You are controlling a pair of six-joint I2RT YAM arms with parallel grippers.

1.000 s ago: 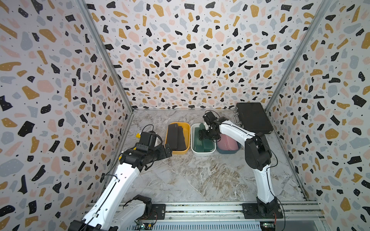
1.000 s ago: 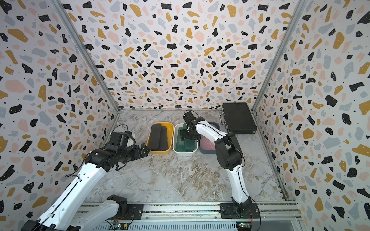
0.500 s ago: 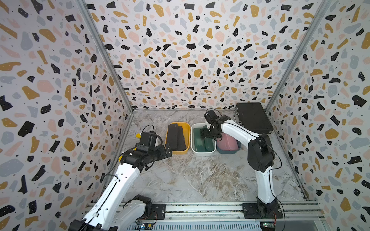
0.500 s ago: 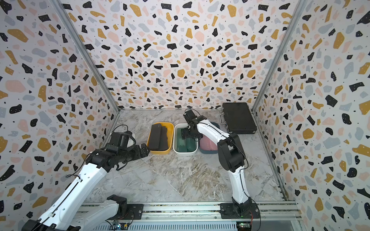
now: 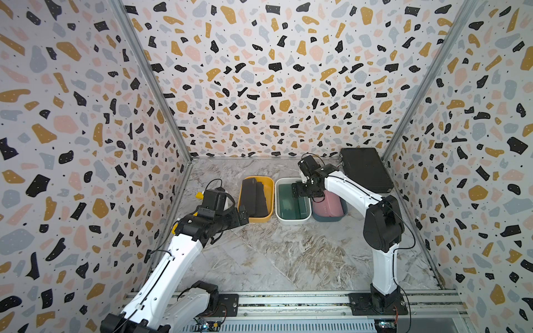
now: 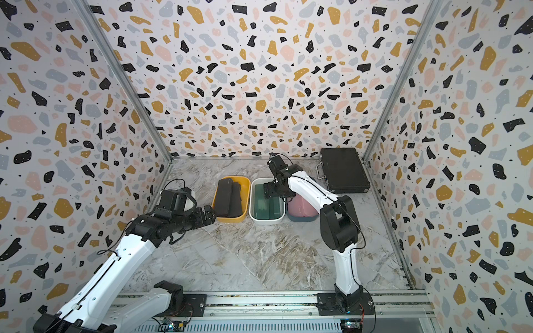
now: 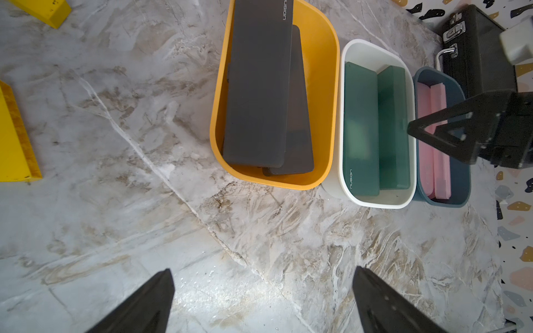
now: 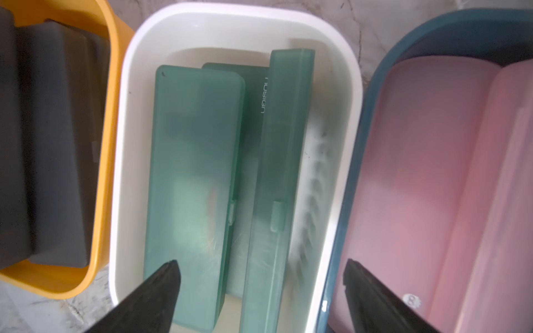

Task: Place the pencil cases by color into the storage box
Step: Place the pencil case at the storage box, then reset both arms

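Three storage boxes stand in a row. The yellow box [image 5: 269,184] holds black pencil cases [image 5: 253,199] [image 7: 259,86]. In the white box [image 5: 291,221] lie green pencil cases [image 8: 196,173], one of them standing on its edge [image 8: 279,173]. Pink pencil cases [image 5: 327,206] [image 8: 418,173] fill the blue box [image 5: 328,218]. My right gripper [image 8: 262,262] [image 5: 300,188] hangs open over the white box's far end, holding nothing. Open and empty too, my left gripper [image 7: 263,271] [image 5: 243,216] hovers over bare floor by the yellow box's near left corner.
A large black briefcase [image 5: 364,170] [image 6: 343,170] lies at the back right, just behind the blue box. Yellow blocks [image 7: 14,138] sit on the floor by the left wall, near my left arm. Marble floor stretches in front of the boxes.
My right arm's elbow has shifted slightly to the right while its gripper stays over the white box. The left arm has not moved.
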